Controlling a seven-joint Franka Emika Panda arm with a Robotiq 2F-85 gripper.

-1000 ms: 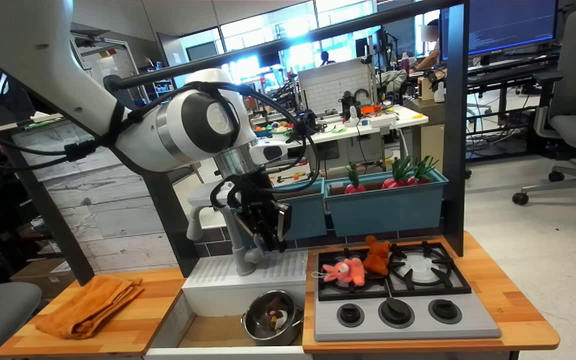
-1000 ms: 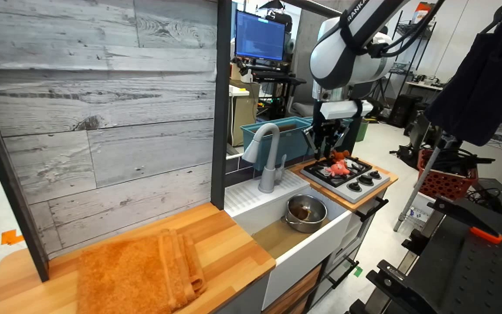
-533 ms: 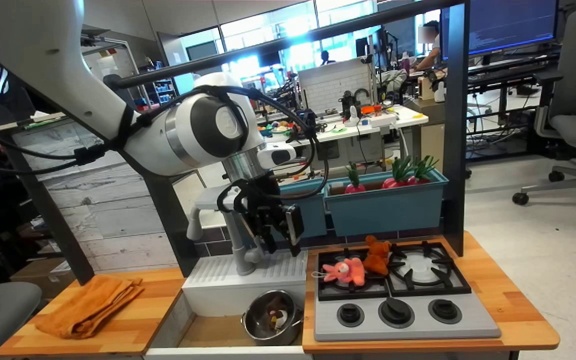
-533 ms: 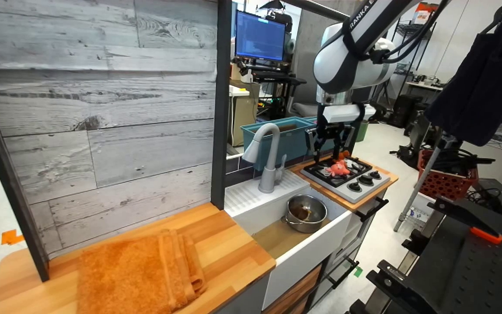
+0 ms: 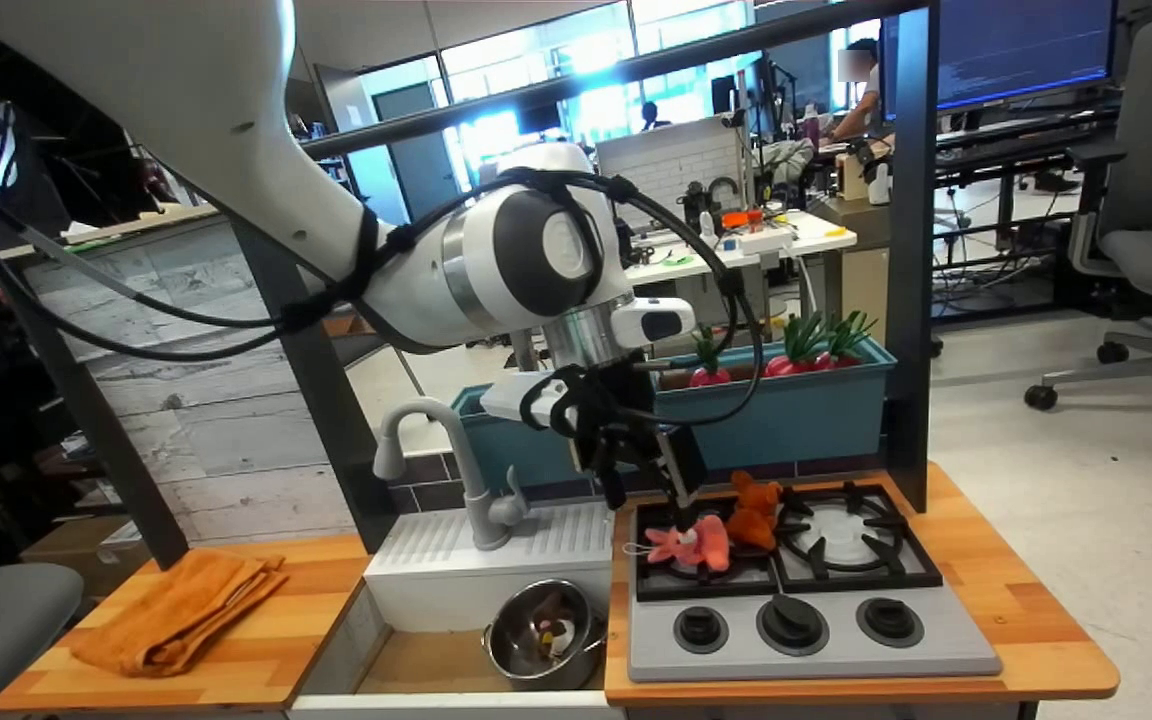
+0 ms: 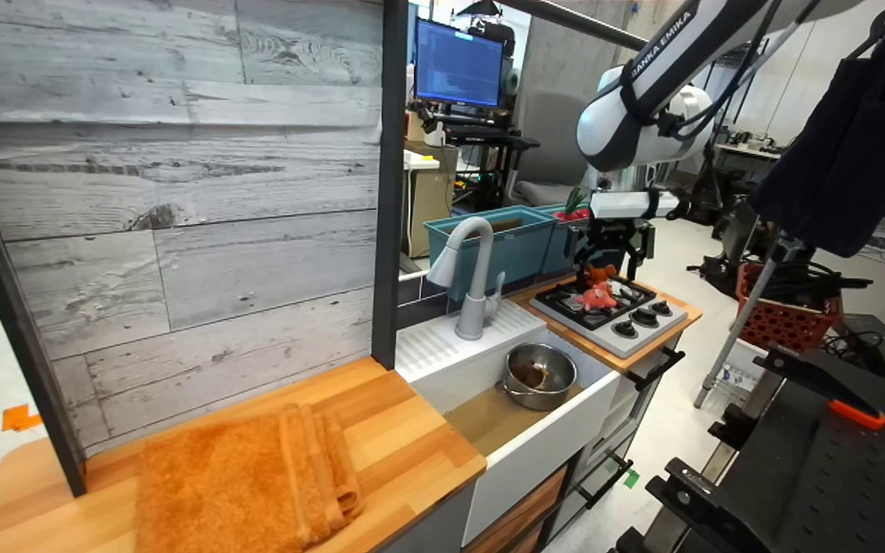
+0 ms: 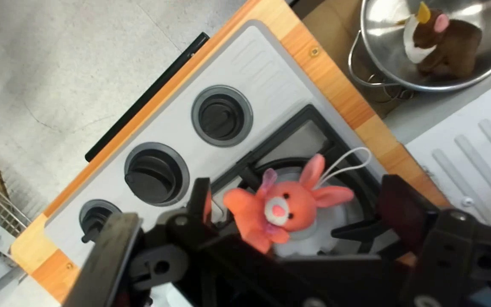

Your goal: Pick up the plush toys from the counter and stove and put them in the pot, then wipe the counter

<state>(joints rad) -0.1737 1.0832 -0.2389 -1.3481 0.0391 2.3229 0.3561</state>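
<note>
- Looks like the stove [image 7: 262, 72] pickup step: bunny plush [image 7: 290, 204] and orange plush [image 5: 754, 515] both lying there
- claw [image 7: 298, 192] spread wide near the bunny plush, holding nothing
- next I'd line up, lower, pinch, then carry it to the pot [image 6: 541, 400]

On the stove [image 5: 841, 658], a pink toy [image 5: 709, 546] lies left, a rust toy [image 5: 753, 525] mid-back. The gripper [image 5: 649, 503] hangs above the stove's left side — jaws apart. Just left of the stove, in an exterior view, sits the pot [image 5: 516, 632] in the sink [image 5: 466, 597] — farther left, the cloth [image 5: 171, 622].
</note>
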